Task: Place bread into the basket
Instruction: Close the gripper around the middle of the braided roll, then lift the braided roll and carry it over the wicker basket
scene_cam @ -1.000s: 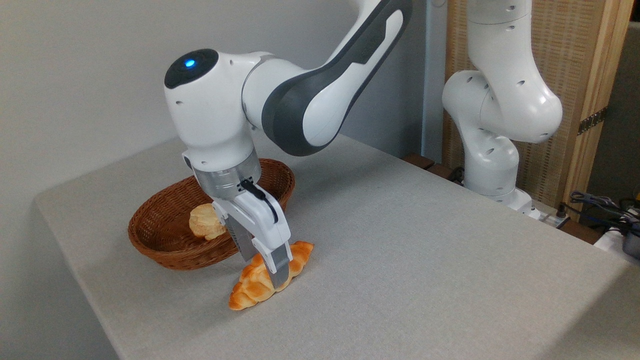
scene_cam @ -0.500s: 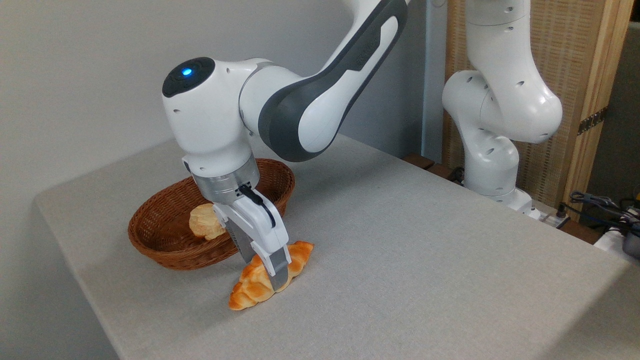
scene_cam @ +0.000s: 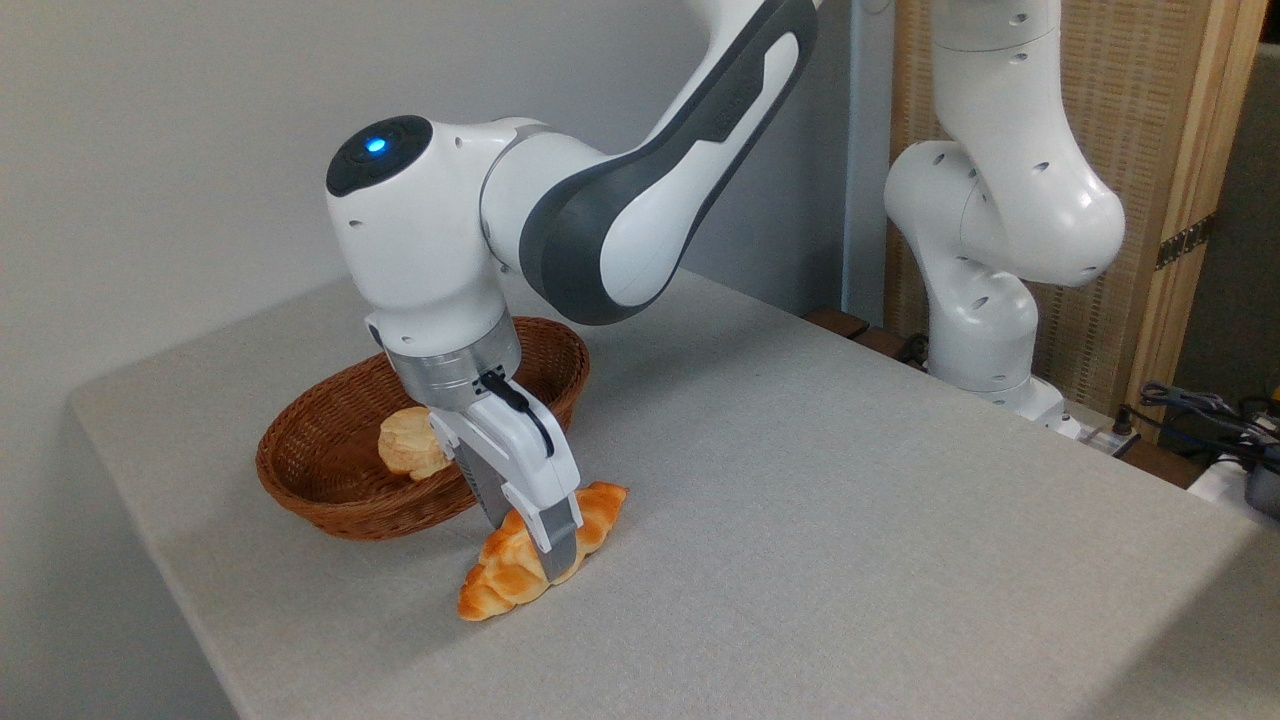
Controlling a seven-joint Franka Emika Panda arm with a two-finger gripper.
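While I have only 1 fixed camera feed to go by, it gives me a clear look at the table (scene_cam: pixel 800 520) from the front corner. My gripper (scene_cam: pixel 535 545) is down at the bread (scene_cam: pixel 500 580), its 2 fingers (scene_cam: pixel 560 545) straddling the middle of the loaf, 1 on the near side and 1 behind it. They are only starting to close, so I don't read this as a grip on the bread yet. The loaf lies on the grey tabletop, its lower left tip resting on the cloth and its other pointed end angled up to the right. It sits just beside the basket (scene_cam: pixel 320 500), outside the rim, on the side nearer the camera. Inside the basket I see a pale round roll (scene_cam: pixel 408 445), partly hidden by the gripper body. The arm (scene_cam: pixel 620 210) arches in from the upper right, a blue light showing on its wrist joint.
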